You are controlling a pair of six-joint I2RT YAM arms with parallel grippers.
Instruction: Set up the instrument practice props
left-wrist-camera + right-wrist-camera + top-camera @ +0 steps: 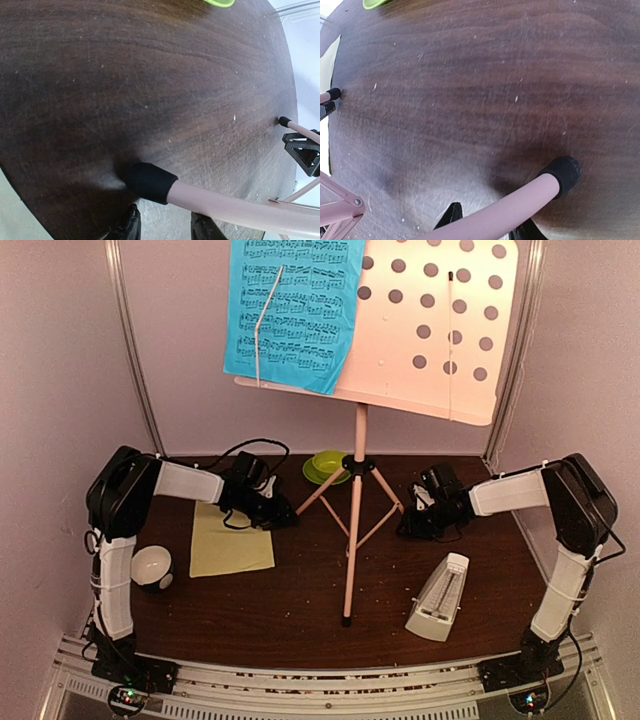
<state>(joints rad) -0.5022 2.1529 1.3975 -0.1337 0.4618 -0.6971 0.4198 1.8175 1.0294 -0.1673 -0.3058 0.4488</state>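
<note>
**Stand up centre, both grippers at its side legs**

Count: 1 music stand (355, 490), 2 sheets, 1 metronome (438, 598), 1 cup and saucer (326, 466), 1 bowl (152, 567).

- Stand: pink, tripod, 3 legs with black foot caps, upright mid-table (300, 625). Its desk (430, 330) is pale pink with round holes, and its right half is bare.
- Blue sheet (295, 310): printed staves, on the left half of the desk, overhanging its left edge, with a pale wire arm across it.
- Yellow sheet (230, 540): pale, flat on the table left of the stand, just beside the bowl.
- Metronome: white pyramid, front right on the table, near the right arm.
- Cup and saucer: green, behind the stand's pole.
- Left gripper (272, 510): at the left leg (240, 207). Its fingers (129, 227) stand apart and the tube crosses by them. Can't tell if it's clamped.
- Right gripper (415, 522): at the right leg (510, 210), with the tube running between the fingertips. Can't tell whether it is gripping either.
</note>
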